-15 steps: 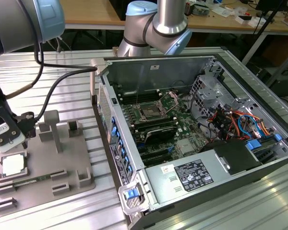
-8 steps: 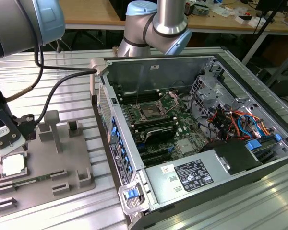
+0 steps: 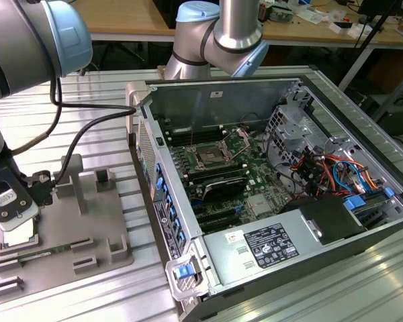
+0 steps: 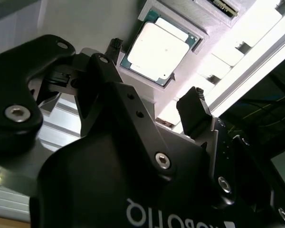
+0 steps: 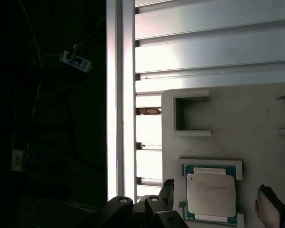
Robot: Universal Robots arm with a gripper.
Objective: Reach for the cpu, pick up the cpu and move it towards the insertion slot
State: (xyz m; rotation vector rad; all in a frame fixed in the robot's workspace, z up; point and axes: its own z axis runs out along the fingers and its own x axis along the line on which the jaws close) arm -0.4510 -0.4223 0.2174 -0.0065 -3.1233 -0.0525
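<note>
My gripper [image 4: 155, 73] hangs with its fingers spread wide and nothing in them. The cpu [image 5: 211, 194] lies flat in its recess of the grey tray [image 5: 256, 118], directly beneath me, between my two fingertips and, as far as I can judge, untouched. The reach looks nearly done. The grasp, the lift and the carry are not yet done, and the insertion slot [image 3: 208, 158] sits well away from me inside the open computer case [image 3: 218, 86].

A robotics lab: a robot arm [image 3: 223, 35] stands over a slatted aluminium table [image 3: 87, 107] with an open computer case [image 3: 215, 100], cluttered wooden benches [image 3: 121, 17] behind it
</note>
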